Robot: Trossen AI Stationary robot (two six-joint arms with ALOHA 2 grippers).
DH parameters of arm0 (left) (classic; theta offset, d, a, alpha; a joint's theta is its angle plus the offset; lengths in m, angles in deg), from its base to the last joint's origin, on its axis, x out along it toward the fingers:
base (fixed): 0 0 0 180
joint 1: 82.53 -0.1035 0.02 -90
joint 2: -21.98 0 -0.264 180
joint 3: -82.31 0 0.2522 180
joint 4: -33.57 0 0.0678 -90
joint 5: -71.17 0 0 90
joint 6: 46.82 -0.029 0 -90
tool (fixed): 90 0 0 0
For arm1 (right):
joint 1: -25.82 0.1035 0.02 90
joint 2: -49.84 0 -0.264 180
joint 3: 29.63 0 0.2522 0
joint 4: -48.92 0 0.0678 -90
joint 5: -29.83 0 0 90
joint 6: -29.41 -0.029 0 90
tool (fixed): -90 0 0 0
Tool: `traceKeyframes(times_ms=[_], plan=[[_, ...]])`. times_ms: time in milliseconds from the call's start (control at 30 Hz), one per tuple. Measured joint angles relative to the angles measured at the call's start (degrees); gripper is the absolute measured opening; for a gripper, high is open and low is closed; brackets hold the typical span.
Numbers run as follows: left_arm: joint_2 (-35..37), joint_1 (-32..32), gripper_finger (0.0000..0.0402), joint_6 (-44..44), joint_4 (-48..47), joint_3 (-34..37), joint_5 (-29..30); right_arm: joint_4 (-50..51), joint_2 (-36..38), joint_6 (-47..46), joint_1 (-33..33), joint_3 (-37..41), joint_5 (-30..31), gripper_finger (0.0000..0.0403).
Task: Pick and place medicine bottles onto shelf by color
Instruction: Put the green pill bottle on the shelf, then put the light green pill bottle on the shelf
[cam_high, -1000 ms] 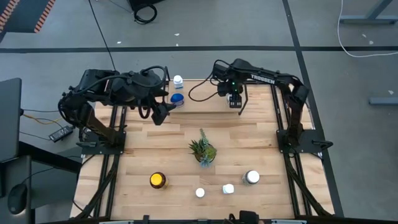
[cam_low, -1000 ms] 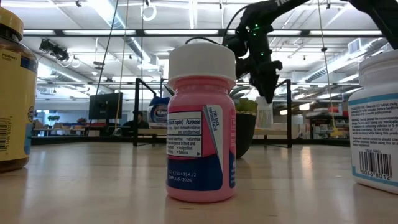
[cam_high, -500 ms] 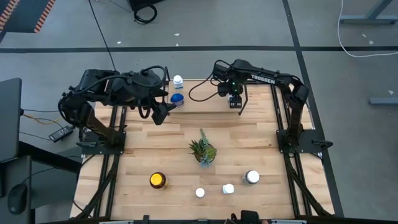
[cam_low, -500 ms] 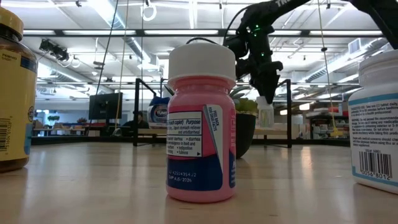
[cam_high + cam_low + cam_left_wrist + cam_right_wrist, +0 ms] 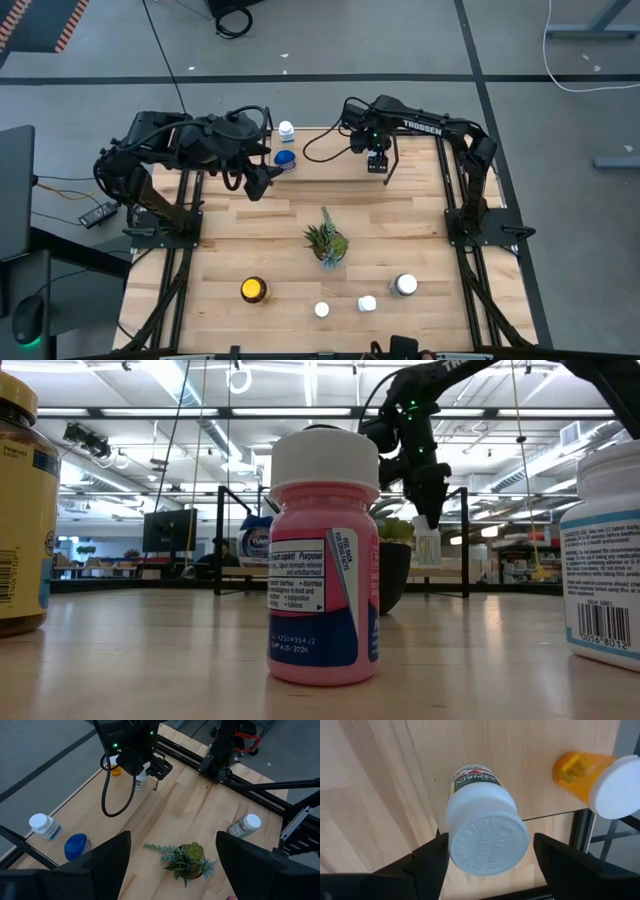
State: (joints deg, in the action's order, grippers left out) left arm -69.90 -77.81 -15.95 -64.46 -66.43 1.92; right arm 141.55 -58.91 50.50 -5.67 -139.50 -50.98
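Note:
The light-wood shelf (image 5: 330, 168) stands at the table's far edge. My right gripper (image 5: 378, 163) is above its right part, open around a white-capped aspirin bottle (image 5: 480, 815). An orange bottle with a white cap (image 5: 592, 775) stands on the shelf beside it. A blue bottle (image 5: 285, 159) and a white-capped bottle (image 5: 287, 130) stand at the shelf's left end. My left gripper (image 5: 258, 183) is open and empty, in front of the blue bottle. A pink bottle (image 5: 322, 560) stands on the table's near part. My right gripper has the aspirin bottle's white cap (image 5: 457, 845) between its two open fingers. The fingers come from above, pointing down. The bottle (image 5: 427, 547) stands upright below them, its base at the shelf's top.
A small spiky green plant (image 5: 326, 242) stands mid-table. Near the front edge stand a yellow-lidded dark jar (image 5: 254, 290), two small white bottles (image 5: 322, 310) (image 5: 367, 303) and a larger white-capped one (image 5: 404, 285). Black wire uprights (image 5: 220, 540) stand at the shelf's ends.
My right gripper has opened wider around the aspirin bottle, which stays upright.

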Motion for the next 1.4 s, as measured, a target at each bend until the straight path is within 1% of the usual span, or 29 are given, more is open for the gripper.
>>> traceKeyframes(times_ms=[233, 600, 833, 967, 1100, 1267, 1400], plan=[[0.0, 0.0, 0.0298, 0.0, 0.0, 0.0, 0.0, -1.5, 0.0, -1.0, 0.2, -0.1, 0.0, 0.0293], [0.0, 0.0, 0.0298, 0.1, 0.0, 0.0, 0.0, -2.8, 0.1, -1.6, 0.2, -0.1, -1.3, 0.0273], [0.0, 0.0, 0.0298, 0.0, 0.0, 0.0, 0.0, -2.4, 0.2, -4.0, 0.2, -0.7, -1.3, 0.0267], [0.0, 0.0, 0.0298, -0.3, 0.0, 0.0, 0.0, -2.1, 0.3, -5.2, 0.5, -4.8, -1.3, 0.0267], [0.0, 0.0, 0.0298, -0.5, 0.0, 0.0, 0.0, -1.4, 0.3, -8.8, 0.7, -11.3, -1.5, 0.0267], [0.0, 0.0, 0.0298, -0.5, 0.0, 0.0, 0.0, 3.4, 0.5, -16.3, 1.0, -18.8, -6.2, 0.0267], [0.0, 0.0, 0.0298, -0.7, 0.0, 0.0, 0.0, 9.2, 0.5, -21.5, 3.2, -22.0, -11.4, 0.0267]])
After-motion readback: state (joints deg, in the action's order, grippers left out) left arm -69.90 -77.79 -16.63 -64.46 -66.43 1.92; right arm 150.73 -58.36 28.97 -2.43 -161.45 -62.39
